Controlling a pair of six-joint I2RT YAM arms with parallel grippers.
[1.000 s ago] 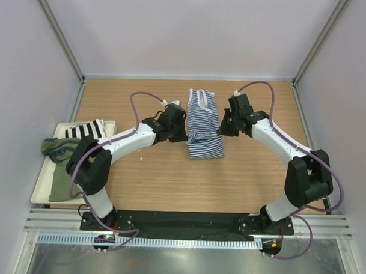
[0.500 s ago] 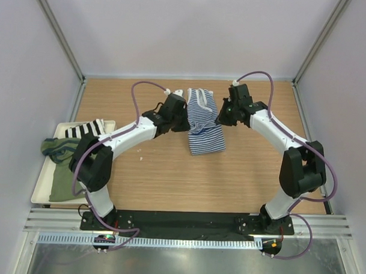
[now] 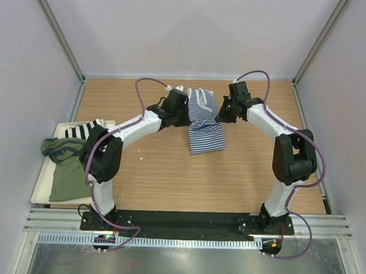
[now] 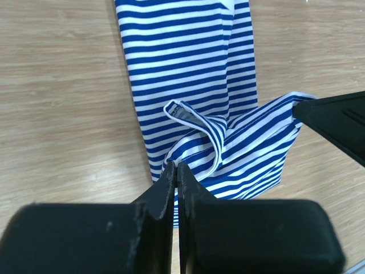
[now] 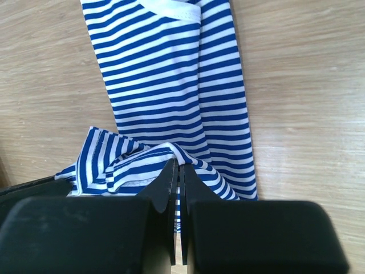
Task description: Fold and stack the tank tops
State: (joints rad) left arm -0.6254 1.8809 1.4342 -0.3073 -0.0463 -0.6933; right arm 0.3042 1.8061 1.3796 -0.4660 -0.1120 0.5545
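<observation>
The navy-and-white striped tank top (image 3: 204, 129) lies lengthwise in the far middle of the table, its white-trimmed end toward the back wall. My left gripper (image 3: 185, 115) is at its left edge and my right gripper (image 3: 220, 116) at its right edge. In the left wrist view the left gripper (image 4: 177, 166) is shut on a raised fold of the striped tank top (image 4: 188, 68). The right gripper (image 5: 178, 162) is likewise shut on a bunched fold of the striped tank top (image 5: 165, 74). The olive green tank top (image 3: 64, 180) lies in the tray at the left.
A cream tray (image 3: 39, 191) sits at the table's left edge, holding the olive top and a black-and-white wide-striped cloth (image 3: 84, 130). Grey walls close in the back and both sides. The arm bases stand on a black bar (image 3: 186, 223) at the near edge.
Both grippers have moved toward the back wall, carrying pinched folds of the striped tank top with them. The cloth's near end has drawn slightly farther from the bases.
</observation>
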